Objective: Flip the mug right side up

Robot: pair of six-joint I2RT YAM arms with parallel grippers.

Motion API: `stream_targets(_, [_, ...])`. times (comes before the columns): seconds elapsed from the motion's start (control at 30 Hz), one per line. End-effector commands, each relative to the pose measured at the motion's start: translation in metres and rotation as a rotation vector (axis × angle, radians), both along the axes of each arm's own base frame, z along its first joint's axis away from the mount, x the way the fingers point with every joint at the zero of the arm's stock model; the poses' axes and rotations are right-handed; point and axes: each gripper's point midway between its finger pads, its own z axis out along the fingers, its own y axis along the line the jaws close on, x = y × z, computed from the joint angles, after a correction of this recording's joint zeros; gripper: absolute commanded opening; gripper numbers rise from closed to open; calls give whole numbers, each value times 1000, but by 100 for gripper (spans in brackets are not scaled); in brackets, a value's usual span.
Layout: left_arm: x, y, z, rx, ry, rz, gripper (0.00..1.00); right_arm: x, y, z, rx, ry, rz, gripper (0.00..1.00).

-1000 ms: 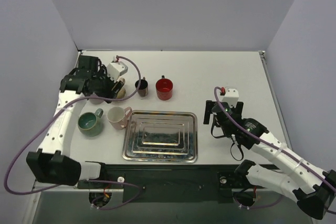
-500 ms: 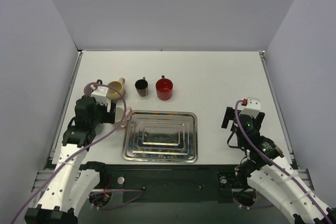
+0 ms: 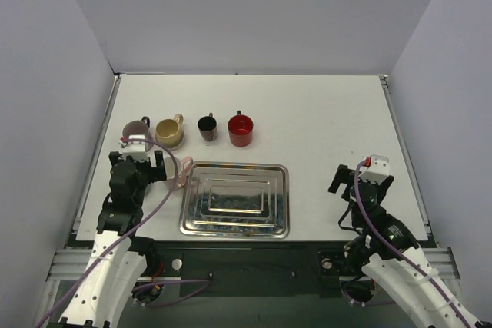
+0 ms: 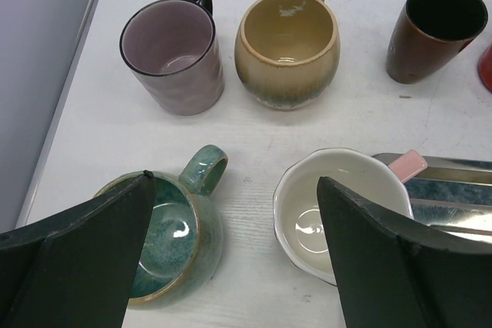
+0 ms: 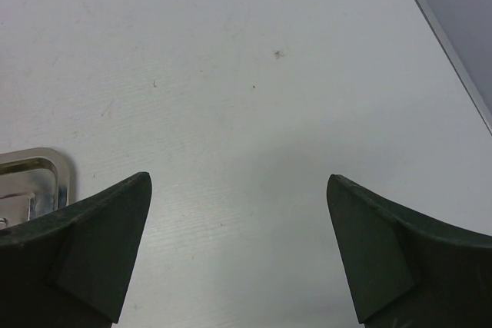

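Observation:
Several mugs stand upright, mouths up. The purple mug (image 4: pixel 169 55), tan mug (image 4: pixel 287 48) and dark brown cup (image 4: pixel 434 28) form a back row. They also show in the top view as the purple mug (image 3: pixel 135 128), tan mug (image 3: pixel 169 133) and brown cup (image 3: pixel 207 127), with a red mug (image 3: pixel 241 130). The green mug (image 4: pixel 173 232) and pink mug (image 4: pixel 338 213) stand nearer. My left gripper (image 4: pixel 235 180) is open and empty above the gap between those two; in the top view it (image 3: pixel 138 165) covers the green mug. My right gripper (image 5: pixel 237 180) is open and empty over bare table.
A steel tray (image 3: pixel 234 199) lies at the near middle, its left rim touching the pink mug's handle (image 3: pixel 183 170). Its corner shows in the right wrist view (image 5: pixel 31 170). The right gripper (image 3: pixel 360 182) sits near the front right, with the table's right edge (image 5: pixel 461 67) beyond.
Both arms have drawn back toward the near edge. The left gripper has left the back-left spot, where the purple mug now stands upright by itself.

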Motion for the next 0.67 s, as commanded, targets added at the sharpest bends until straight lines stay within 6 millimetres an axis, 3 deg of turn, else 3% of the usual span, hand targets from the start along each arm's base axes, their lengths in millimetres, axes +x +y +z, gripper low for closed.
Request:
stream_targets(0.0, [9, 5, 29, -44, -128, 53, 97, 3, 0, 5, 11, -31, -5, 91])
stream_targets(0.57, [7, 1, 14, -29, -95, 20, 97, 5, 4, 3, -6, -5, 13, 91])
stream_targets(0.63, [8, 3, 19, -29, -108, 26, 97, 5, 4, 3, -6, -3, 15, 91])
